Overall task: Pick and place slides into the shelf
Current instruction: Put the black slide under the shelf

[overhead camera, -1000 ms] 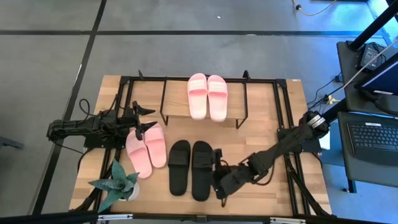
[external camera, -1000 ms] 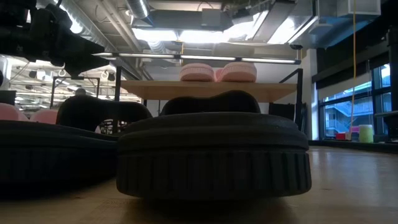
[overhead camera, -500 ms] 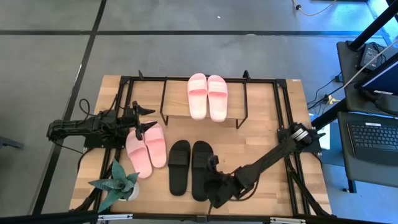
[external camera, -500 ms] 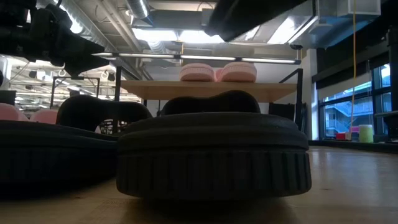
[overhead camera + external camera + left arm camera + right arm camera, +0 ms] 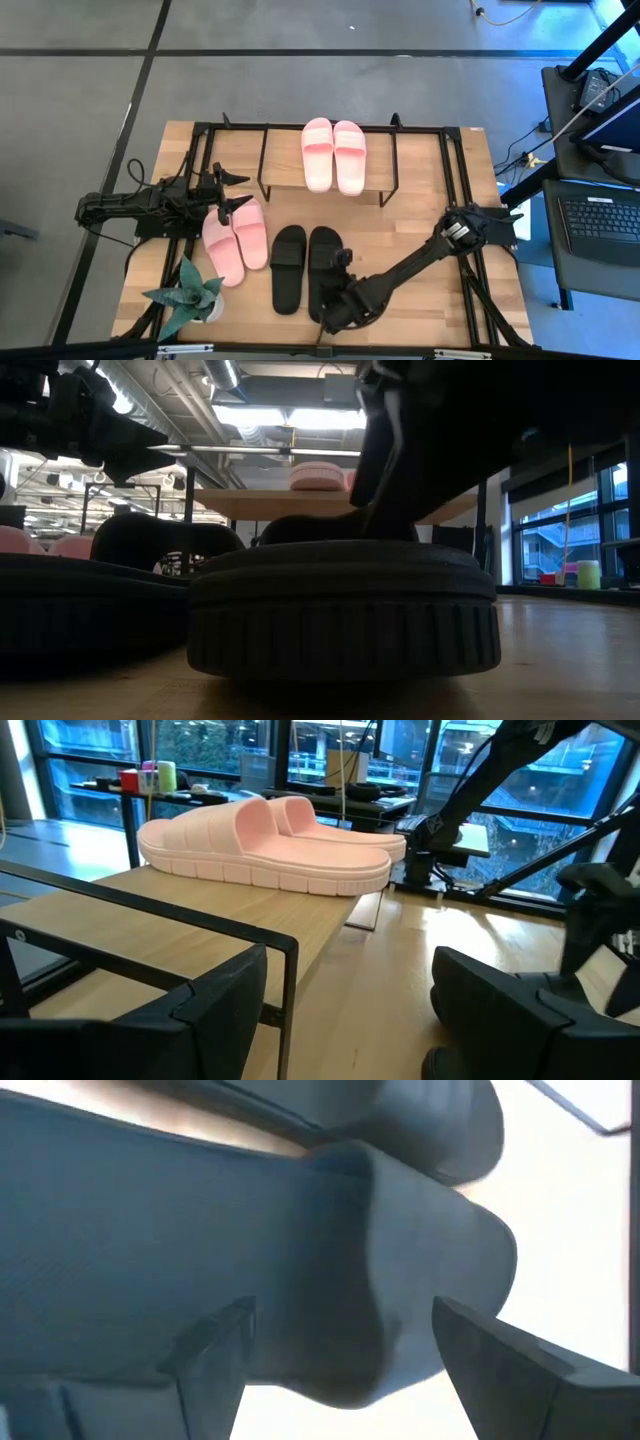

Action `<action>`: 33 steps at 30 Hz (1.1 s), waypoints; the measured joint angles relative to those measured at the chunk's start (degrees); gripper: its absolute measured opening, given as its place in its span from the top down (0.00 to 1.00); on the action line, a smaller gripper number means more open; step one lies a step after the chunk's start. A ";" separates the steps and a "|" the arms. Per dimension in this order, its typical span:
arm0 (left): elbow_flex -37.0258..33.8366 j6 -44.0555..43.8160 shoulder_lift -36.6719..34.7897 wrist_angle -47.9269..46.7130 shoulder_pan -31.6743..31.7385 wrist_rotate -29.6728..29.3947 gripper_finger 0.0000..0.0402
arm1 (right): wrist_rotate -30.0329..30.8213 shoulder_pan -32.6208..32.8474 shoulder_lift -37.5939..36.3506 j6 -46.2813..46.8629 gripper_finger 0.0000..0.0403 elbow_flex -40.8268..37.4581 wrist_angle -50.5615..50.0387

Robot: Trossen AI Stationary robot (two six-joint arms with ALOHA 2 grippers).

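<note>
The black slides lie side by side on the table's near middle; the right one point(image 5: 323, 255) fills the low view point(image 5: 340, 610). My right gripper point(image 5: 335, 305) is open and hangs over that slide's near end point(image 5: 400, 470), with the black foam point(image 5: 250, 1230) close ahead between its spread fingers. One pink pair point(image 5: 334, 155) rests flat on the shelf's top board point(image 5: 285, 165). The other pink pair point(image 5: 235, 240) lies on the table. My left gripper point(image 5: 240, 190) waits open just beyond it, facing the shelf point(image 5: 150, 910). My right gripper comes at the right black slide's near end point(image 5: 375, 525) from above, slanting in from the table's right, with a finger point(image 5: 215, 1350) on either side. Whether the fingers touch the foam I cannot tell. The slide lies flat on the table.
A potted plant point(image 5: 185, 295) stands at the table's near left corner, beside the pink pair on the table. The left black slide point(image 5: 288, 268) lies just beside the right one. Black metal frame bars point(image 5: 460, 200) run along the table's sides. Bare wood point(image 5: 420, 215) shows right of the shelf.
My right gripper has come down toward the right black slide, entering the low view from above. The slides have stayed where they were.
</note>
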 joint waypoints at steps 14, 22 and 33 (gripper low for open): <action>0.00 -0.13 0.00 -0.33 -0.02 0.13 0.31 | -0.20 -5.77 0.00 1.07 0.25 0.00 -1.09; 0.00 -0.15 0.00 -1.61 -0.01 0.13 0.31 | -0.23 -6.49 0.37 0.63 0.25 0.00 -1.24; 0.00 -0.15 0.02 -2.14 0.01 0.13 0.31 | 2.01 -7.31 5.42 -0.96 0.25 0.14 -2.83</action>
